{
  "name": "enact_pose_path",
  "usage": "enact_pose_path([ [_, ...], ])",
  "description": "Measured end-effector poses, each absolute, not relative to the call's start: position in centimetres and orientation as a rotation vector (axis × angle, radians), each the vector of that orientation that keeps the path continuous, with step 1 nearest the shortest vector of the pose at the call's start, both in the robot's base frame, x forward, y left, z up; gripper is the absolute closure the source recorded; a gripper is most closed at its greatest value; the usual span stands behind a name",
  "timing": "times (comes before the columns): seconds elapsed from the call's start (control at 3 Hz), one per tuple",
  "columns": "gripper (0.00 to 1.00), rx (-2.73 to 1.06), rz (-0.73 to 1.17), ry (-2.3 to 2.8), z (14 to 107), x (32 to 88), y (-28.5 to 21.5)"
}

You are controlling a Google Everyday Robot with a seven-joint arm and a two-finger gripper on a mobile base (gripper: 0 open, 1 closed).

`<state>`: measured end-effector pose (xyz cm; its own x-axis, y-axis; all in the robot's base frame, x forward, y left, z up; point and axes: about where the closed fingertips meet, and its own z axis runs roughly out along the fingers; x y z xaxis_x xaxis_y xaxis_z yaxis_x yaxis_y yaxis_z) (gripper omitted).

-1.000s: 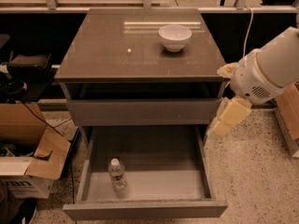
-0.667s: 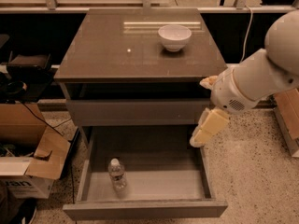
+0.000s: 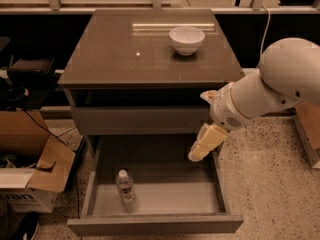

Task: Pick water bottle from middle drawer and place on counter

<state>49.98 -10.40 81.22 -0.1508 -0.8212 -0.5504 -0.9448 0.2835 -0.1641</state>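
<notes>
The water bottle [image 3: 125,185], clear with a white cap, stands upright in the left part of the open middle drawer [image 3: 165,196]. The gripper [image 3: 205,143], with cream-coloured fingers, hangs from the white arm over the drawer's right rear part, well to the right of the bottle and above the drawer floor. It holds nothing that I can see. The counter [image 3: 125,54] is the glossy grey-brown top of the cabinet above.
A white bowl [image 3: 186,39] stands on the counter at the back right. A closed drawer front [image 3: 140,120] sits above the open drawer. An open cardboard box [image 3: 30,174] is on the floor at the left. Speckled floor lies to the right.
The arm and gripper have moved left and down, from beside the cabinet's right side to over the right rear of the open drawer. The bottle and bowl have not moved.
</notes>
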Motion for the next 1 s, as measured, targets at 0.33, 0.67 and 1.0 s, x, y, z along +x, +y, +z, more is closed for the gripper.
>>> enact_pose_path([
  [0.33,0.0,-1.525,0.355,2.024,80.3,50.0,-10.3],
  [0.67,0.0,-1.444,0.467,2.02,77.6,50.6,-8.5],
  [1.0,0.0,-1.289,0.639,2.035,72.7,52.7,-6.2],
])
